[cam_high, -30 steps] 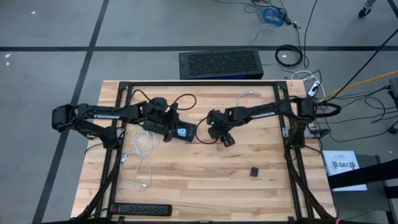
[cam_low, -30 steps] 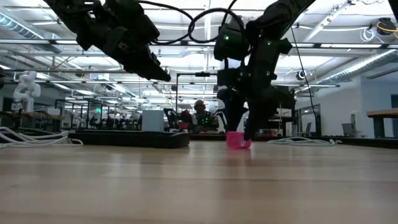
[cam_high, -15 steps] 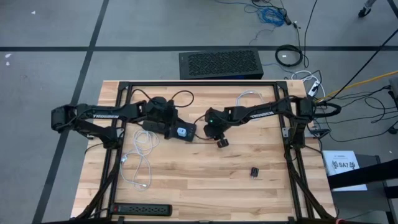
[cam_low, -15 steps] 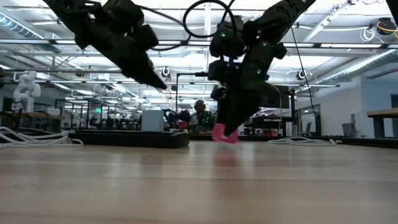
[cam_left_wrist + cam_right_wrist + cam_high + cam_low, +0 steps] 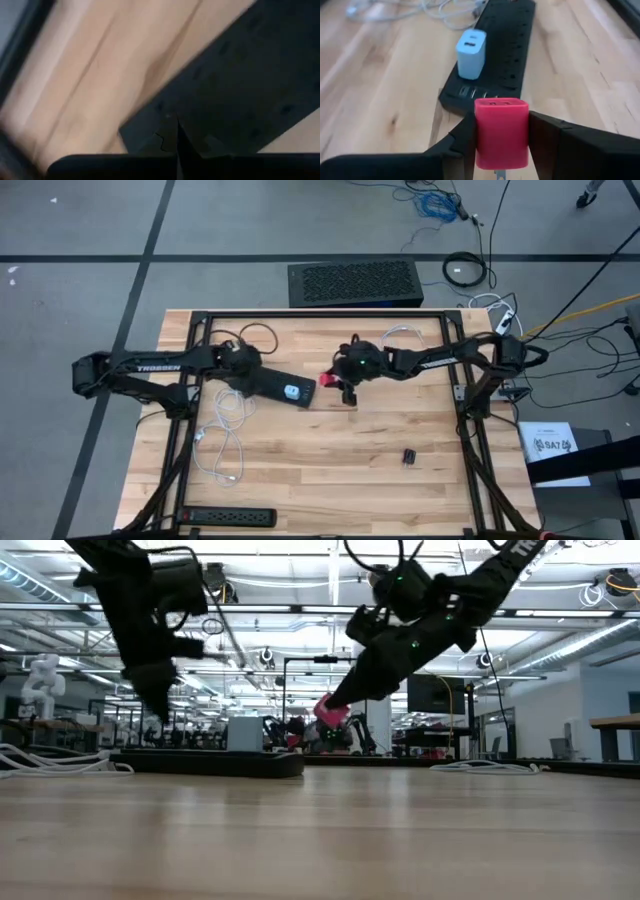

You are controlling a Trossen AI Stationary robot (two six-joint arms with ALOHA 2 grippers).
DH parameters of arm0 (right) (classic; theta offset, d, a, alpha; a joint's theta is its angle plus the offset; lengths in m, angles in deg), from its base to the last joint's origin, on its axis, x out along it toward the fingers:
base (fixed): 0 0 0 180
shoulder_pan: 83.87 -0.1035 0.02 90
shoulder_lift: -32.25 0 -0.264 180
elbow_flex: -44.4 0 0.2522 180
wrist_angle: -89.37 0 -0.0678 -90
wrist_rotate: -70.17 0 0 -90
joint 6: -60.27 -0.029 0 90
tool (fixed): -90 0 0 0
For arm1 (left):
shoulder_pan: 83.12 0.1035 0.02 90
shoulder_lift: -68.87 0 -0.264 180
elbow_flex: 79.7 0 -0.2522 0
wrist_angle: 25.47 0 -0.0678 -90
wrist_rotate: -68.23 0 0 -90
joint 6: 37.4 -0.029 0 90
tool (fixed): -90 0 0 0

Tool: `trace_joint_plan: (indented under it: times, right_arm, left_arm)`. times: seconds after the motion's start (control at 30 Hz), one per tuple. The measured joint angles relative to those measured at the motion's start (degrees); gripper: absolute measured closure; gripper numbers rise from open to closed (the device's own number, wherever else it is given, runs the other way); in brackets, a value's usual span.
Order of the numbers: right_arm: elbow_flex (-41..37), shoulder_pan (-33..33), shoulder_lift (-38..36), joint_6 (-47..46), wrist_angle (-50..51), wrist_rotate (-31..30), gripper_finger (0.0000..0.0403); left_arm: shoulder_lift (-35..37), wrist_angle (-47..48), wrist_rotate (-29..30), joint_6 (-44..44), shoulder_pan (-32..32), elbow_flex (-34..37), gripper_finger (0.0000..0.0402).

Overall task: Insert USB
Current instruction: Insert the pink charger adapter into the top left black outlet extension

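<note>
Between the right gripper's [image 5: 501,131] fingers [image 5: 555,145] sits a pink-red USB charger block [image 5: 501,131], clamped on both flanks, jaws partly closed around it. Block's top face points ahead toward the black power strip [image 5: 502,47]; a metal prong shows below the block, between the fingers. Low view: right gripper [image 5: 340,700] carries the block [image 5: 330,711] tilted, well clear of the wooden table [image 5: 320,830].

Ahead of those fingers, the strip's near end has a row of USB ports, apart from the block. Just past the ports a light blue charger [image 5: 470,47] stands upright, plugged into the strip. White cables [image 5: 447,14] lie beyond the fingers beside the strip's far stretch.

High view: right gripper [image 5: 338,383] and block [image 5: 331,381] are just beside the strip's end [image 5: 285,389], with the blue charger [image 5: 291,391] on that end. Contact between block and strip can't be told from there.

Left gripper [image 5: 243,372] is over the strip's other end, fingers fully closed. Left wrist view shows the shut fingertips [image 5: 172,137] right at the strip's black body [image 5: 235,90], pressed together with nothing between them. Whether they touch the strip, can't tell. Low view: left gripper [image 5: 160,705] points down above the strip [image 5: 210,762].

Elsewhere on the table: a small black adapter [image 5: 410,456] well apart from both grippers, a second power strip [image 5: 228,518] at the near edge, and a white cable [image 5: 225,442] on the left arm's side.
</note>
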Motion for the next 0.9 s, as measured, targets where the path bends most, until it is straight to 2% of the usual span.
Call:
trace_joint_plan:
  times: [0.1,0.23,0.57,0.77,0.9]
  right_arm:
    - [-1.8,-0.1,-0.8,-2.6,-3.6,-0.5,0.0292]
    - [-3.6,-0.6,-0.8,-6.5,-10.5,-0.5,0.0292]
    - [-7.9,-2.4,-0.8,-12.6,-21.8,-6.1,0.0292]
    - [-7.8,-4.6,-0.4,-14.3,-27.8,-13.0,0.0292]
    - [-7.7,-5.5,1.8,-16.0,-32.1,-18.8,0.0292]
  left_arm:
    - [-1.6,2.1,0.3,2.8,0.5,0.8,0.0401]
    - [-4.9,-1.3,0.0,3.0,0.5,1.7,0.0401]
    - [-15.1,-20.0,-2.6,3.4,-0.1,3.9,0.0401]
    - [-15.9,-30.4,-12.5,6.4,-2.6,4.3,0.0401]
    - [-17.8,-35.4,-13.5,8.6,-4.7,4.3,0.0402]
